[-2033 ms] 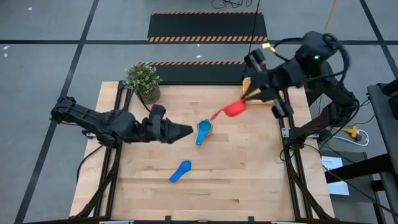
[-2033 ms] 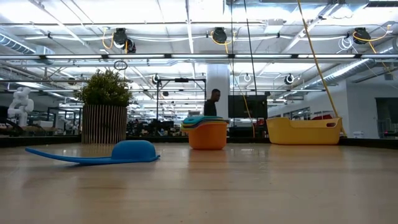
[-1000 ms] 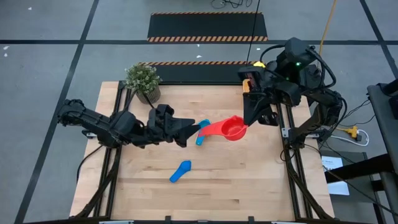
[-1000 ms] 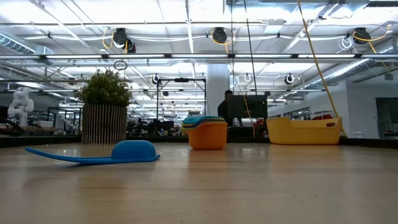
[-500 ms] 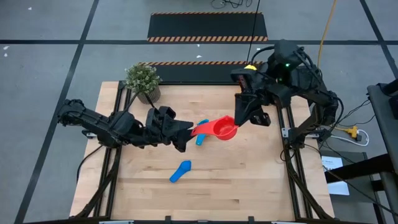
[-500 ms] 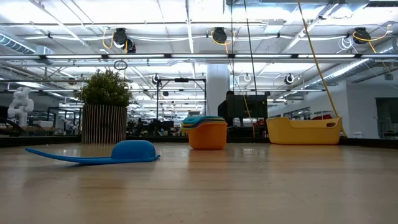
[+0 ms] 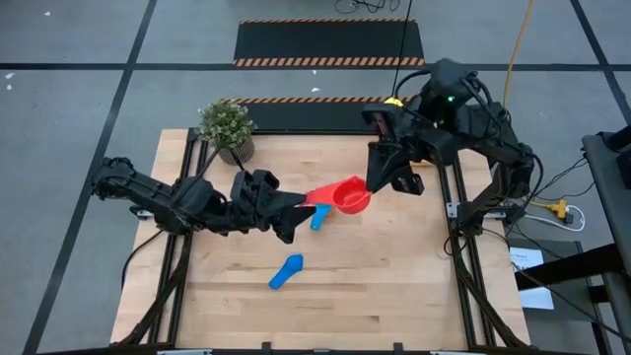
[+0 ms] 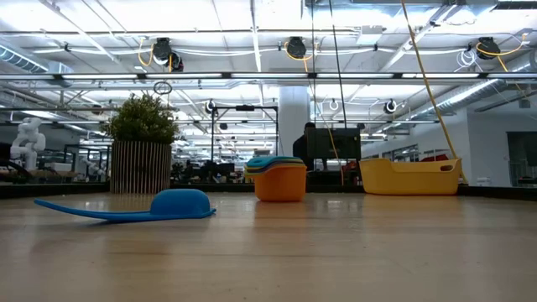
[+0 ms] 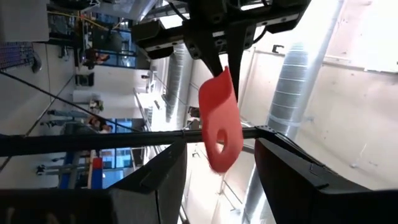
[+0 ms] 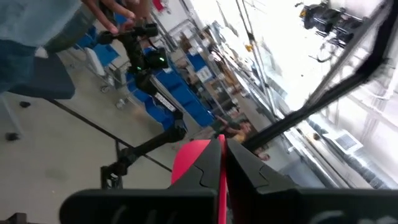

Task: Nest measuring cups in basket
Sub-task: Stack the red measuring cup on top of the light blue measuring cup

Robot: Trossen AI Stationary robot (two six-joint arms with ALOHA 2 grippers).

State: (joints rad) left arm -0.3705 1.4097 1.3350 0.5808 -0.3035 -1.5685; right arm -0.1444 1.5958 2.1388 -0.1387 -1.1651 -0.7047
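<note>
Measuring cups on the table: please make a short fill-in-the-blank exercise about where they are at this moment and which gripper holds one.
1. The right gripper is shut on the rim of the ____ measuring cup, held above the table.
2. The left gripper is open, and the red cup's ____ points toward it.
3. The blue measuring cup lies ____ on the table.
4. The stack of nested cups stands on the table, not in the ____.

Missing words: red; handle; upside down; basket
</note>
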